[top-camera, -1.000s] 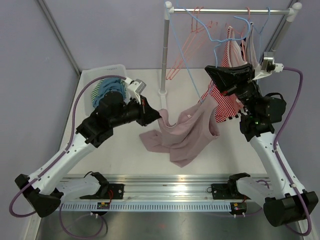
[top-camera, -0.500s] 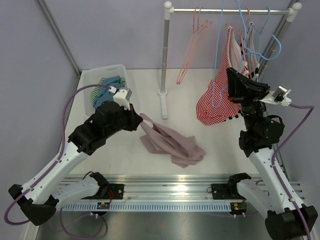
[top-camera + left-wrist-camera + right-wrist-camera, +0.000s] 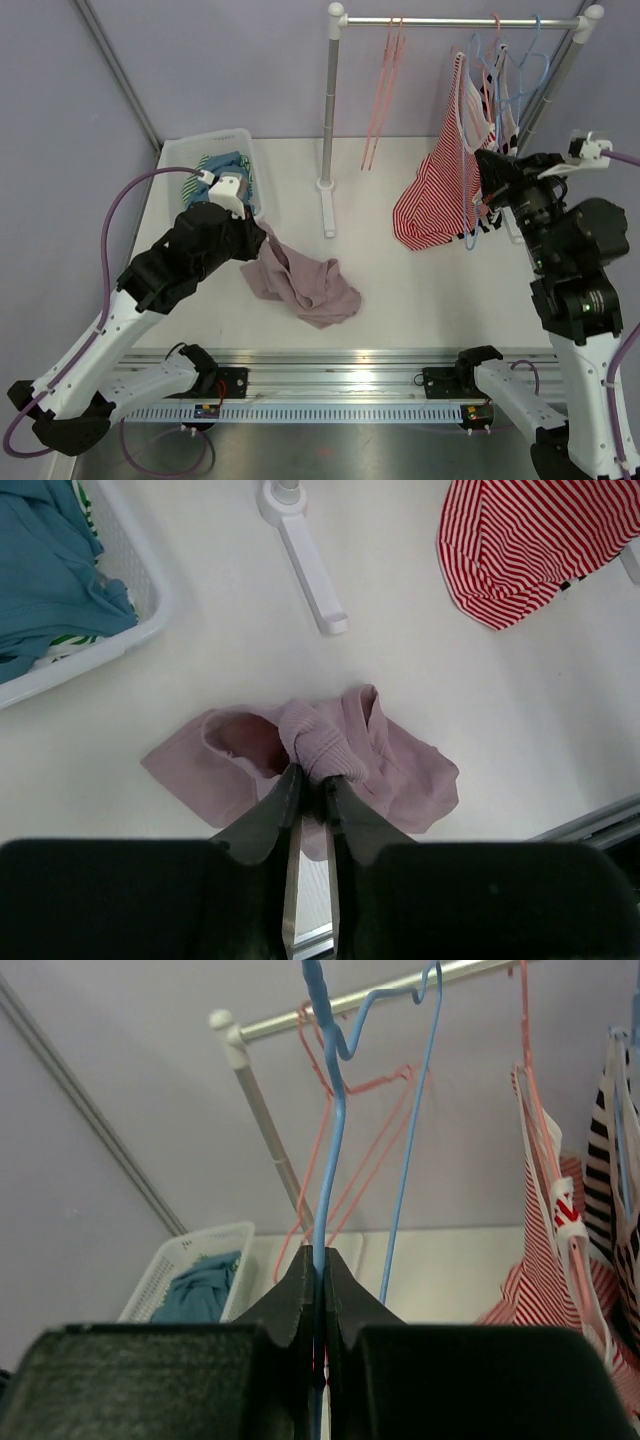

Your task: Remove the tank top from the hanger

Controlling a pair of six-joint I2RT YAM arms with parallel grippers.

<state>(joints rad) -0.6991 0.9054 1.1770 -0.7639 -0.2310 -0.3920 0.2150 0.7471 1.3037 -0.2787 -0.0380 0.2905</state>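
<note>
At the far left your basket (image 3: 205, 138) holds blue clothes (image 3: 50, 560). Just right of it, your left gripper (image 3: 312, 775) hangs over the table (image 3: 420, 290) with its jaws only a sliver apart, pinching a raised fold of the pink tank top (image 3: 310, 285). The rest of that top lies crumpled on the table, off any hanger (its fold rises right up to the fingertips). Next comes the rack post (image 3: 328, 110), with bare pink hangers (image 3: 378, 100) on the rail above. A red-striped top (image 3: 435, 195) hangs further right. Your right gripper (image 3: 320, 1260) is up beside it, jaws closed tight on the wire of a bare blue hanger (image 3: 335, 1130).
</note>
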